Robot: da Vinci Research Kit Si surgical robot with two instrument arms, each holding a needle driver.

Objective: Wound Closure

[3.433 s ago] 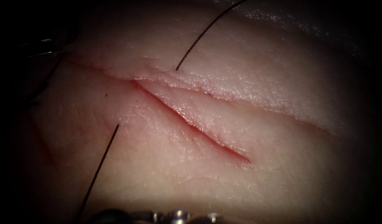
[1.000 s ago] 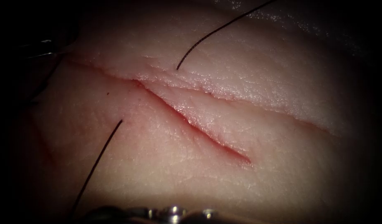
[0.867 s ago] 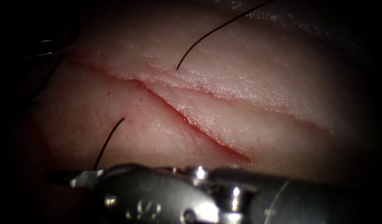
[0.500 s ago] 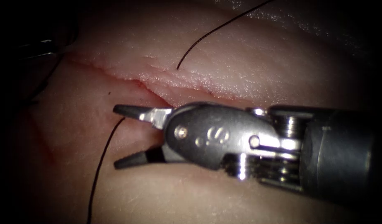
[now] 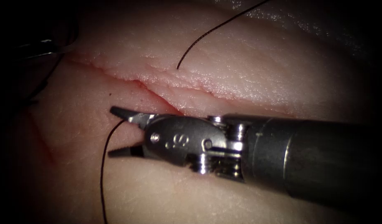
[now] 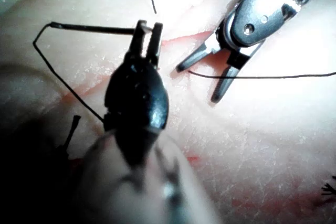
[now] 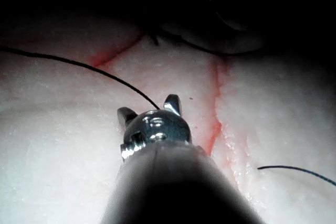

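The right tool, jaws apart and empty, straddles the thread where it leaves the tissue left of the cut. Beyond its tips, the left tool is clamped on the needle.

This looks like a surgical training lab: a pale slab of tissue with a cut lies under strong lamp light, dark thread crosses it, and a metal robot pincer works close above.
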